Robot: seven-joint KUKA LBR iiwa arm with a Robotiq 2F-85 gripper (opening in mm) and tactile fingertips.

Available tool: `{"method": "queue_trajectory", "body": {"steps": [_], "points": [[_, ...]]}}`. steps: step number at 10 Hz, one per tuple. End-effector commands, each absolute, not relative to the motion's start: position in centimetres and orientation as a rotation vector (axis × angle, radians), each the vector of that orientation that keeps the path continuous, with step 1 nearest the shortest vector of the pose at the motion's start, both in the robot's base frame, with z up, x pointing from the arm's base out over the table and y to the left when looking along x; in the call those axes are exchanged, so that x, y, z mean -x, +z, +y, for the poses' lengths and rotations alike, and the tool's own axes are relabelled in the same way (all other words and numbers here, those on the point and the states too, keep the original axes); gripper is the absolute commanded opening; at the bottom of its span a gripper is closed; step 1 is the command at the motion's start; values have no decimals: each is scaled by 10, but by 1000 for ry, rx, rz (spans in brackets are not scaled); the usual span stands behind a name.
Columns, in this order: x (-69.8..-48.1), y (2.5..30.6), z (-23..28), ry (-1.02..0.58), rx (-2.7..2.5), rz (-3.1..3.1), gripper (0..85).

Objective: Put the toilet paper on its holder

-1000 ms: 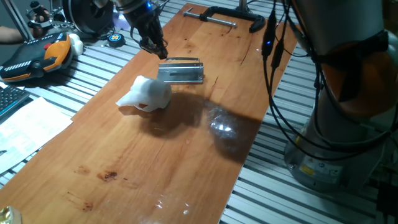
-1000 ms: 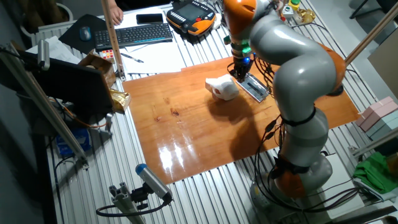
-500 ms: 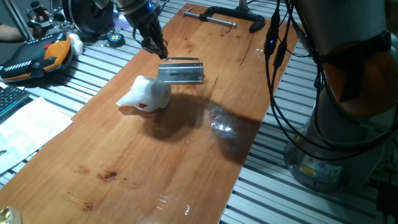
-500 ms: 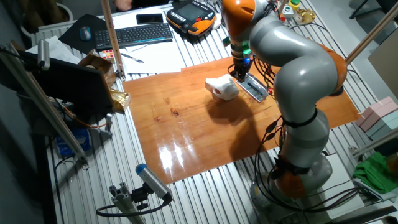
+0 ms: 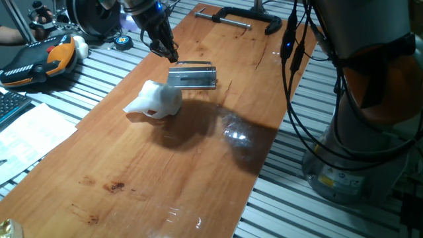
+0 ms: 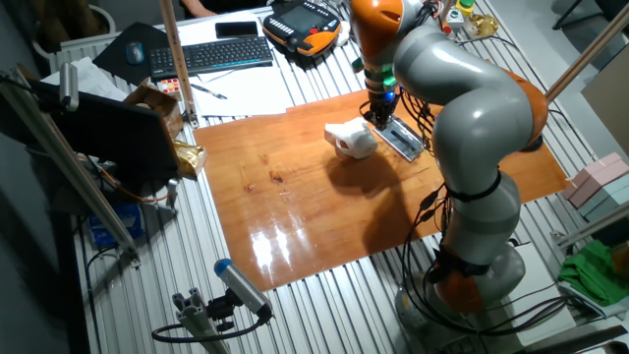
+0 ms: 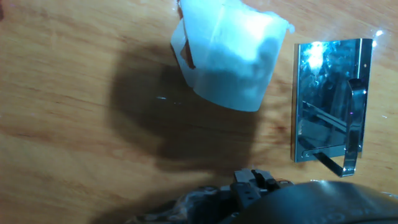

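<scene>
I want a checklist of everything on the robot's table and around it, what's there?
Surface: wooden table, shiny glare patches.
Job's things: toilet paper lies on the wood beside the holder, apart from it; not on the bar.
Clutter: black clamp at the far end.
Gripper: gripper well above the holder, holding nothing; shut.
Cables: black cables hang along the arm.
Surroundings: keyboard, orange pendant, paper sheets on the slatted bench.

Black clamp (image 5: 239, 18) at table's (image 5: 165, 172) far end; keyboard (image 6: 210, 55), possibly mouse (image 6: 135, 52), beyond.
</scene>
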State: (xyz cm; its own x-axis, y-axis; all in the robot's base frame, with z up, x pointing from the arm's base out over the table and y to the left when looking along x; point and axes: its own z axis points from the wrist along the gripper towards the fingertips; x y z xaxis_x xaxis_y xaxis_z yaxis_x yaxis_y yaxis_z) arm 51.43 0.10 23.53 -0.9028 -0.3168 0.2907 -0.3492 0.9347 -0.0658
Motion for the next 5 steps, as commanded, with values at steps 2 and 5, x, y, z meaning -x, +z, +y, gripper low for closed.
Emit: {"method": "queue_trajectory", "body": {"steps": [2, 5], "points": [[-514, 235, 1, 135, -429, -2881, 7], [-514, 235, 1, 144, -526, -2863, 7]]}}
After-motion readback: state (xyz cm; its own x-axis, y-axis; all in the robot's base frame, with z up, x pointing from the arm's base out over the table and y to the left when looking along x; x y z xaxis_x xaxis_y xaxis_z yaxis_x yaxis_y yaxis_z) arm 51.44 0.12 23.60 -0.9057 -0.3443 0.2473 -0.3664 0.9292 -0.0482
